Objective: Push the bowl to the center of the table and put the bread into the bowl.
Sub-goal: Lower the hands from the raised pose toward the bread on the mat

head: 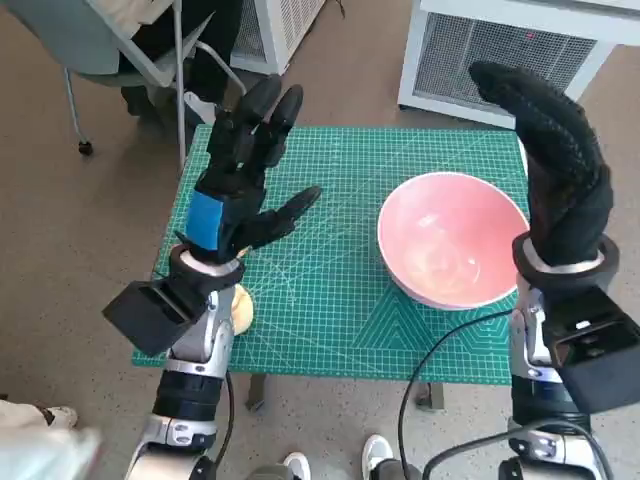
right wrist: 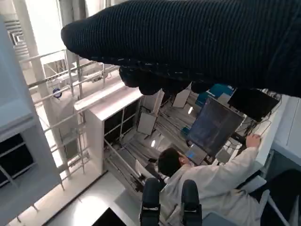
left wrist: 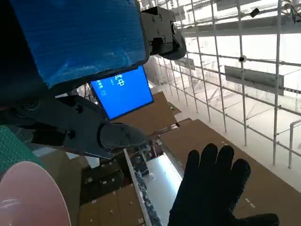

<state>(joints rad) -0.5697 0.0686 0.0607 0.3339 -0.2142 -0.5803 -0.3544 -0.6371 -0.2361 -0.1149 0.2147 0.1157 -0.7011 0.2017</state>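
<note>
Two empty hands are raised above the worktop [head: 340, 320]: left hand [head: 240, 180] with fingers spread, right hand [head: 560, 170] flat. The bowl [head: 453, 240] sits just inside the right hand, awaiting its push; the bread [head: 242, 310] lies beneath the left wrist.

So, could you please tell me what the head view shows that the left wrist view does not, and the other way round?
Only the head view shows the whole green mat, the bread half hidden behind the left forearm near the mat's front left corner, a chair, and shoes on the floor.

Only the left wrist view shows a blue screen and the white scaffolding of the room.

Both show the pink bowl, the left robot hand and the gloved right robot hand, each raised, holding nothing.
</note>
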